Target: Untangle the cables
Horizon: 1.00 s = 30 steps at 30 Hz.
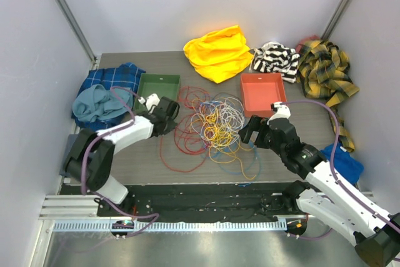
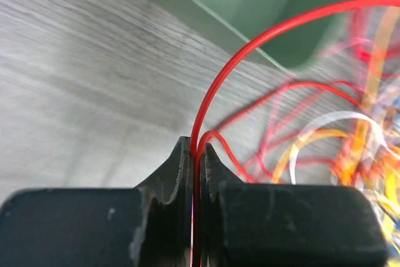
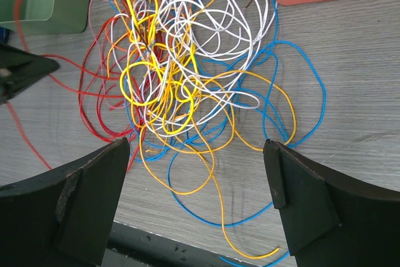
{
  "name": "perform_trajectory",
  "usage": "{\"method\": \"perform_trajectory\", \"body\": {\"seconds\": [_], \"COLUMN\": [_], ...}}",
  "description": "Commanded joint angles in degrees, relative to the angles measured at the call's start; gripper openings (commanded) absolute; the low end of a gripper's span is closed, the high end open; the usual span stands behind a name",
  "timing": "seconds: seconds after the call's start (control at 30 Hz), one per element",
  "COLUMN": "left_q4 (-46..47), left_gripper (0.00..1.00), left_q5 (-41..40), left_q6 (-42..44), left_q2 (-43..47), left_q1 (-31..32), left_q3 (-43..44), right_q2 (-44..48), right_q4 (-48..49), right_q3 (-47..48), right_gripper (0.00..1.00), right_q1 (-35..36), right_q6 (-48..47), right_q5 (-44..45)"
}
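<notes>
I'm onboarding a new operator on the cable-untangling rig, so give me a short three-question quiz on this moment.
1. True or false: the right fingers are shut.
2. What colour is the cable that the left fingers pinch? A) red B) yellow C) white
3. Which tray lies right beside the left fingers?

Key:
1. False. They stand wide open, facing the tangle of cables.
2. A. A red cable runs up from between the closed fingers.
3. The green tray.
</notes>
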<state>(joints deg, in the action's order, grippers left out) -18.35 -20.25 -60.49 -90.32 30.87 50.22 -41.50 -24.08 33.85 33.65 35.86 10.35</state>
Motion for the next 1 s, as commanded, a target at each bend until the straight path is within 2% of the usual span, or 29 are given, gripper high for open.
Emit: {"method": "perform_trajectory", "body": {"seconds": [0.0, 0.07, 0.17, 0.3, 0.47, 0.67, 0.83, 0.97], "left_q4": [-7.4, -10.8, -14.9, -19.2, -20.9, -21.5, -21.5, -20.4], "left_gripper": [0.0, 0.0, 0.0, 0.0, 0.0, 0.0, 0.0, 0.0], "left_q5": [-6.0, -7.6, -9.6, -11.5, -8.8, -10.1, -17.3, -19.0], "left_q6": [5.0, 6.6, 9.2, 12.5, 16.7, 22.2, 27.1, 30.5], "left_q2": [16.7, 24.6, 31.1, 34.2, 32.7, 27.5, 22.3, 18.0], "left_q1": [3.4, 5.8, 7.9, 9.3, 9.5, 9.7, 9.7, 9.7], "left_q3": [3.6, 5.9, 14.4, 23.8, 35.7, 48.3, 56.6, 66.9], "right_q2": [0.3, -0.1, -1.9, -6.4, -13.6, -19.5, -17.7, -13.0], "right_q4": [3.3, 6.2, 9.7, 11.3, 14.4, 15.6, 14.2, 11.1], "right_q3": [0.6, 0.5, 1.1, 4.2, 9.6, 13.6, 12.7, 12.6], "right_gripper": [0.98, 0.98, 0.98, 0.98, 0.98, 0.98, 0.98, 0.98], "right_q1": [0.2, 0.3, 0.4, 3.4, 11.5, 17.5, 18.7, 18.6], "right_q6": [-1.9, -1.7, -0.8, -0.8, -0.9, -1.2, -0.3, -1.8], "right_q5": [-3.7, -6.6, -9.0, -9.1, -6.8, -2.5, 0.4, 3.2]}}
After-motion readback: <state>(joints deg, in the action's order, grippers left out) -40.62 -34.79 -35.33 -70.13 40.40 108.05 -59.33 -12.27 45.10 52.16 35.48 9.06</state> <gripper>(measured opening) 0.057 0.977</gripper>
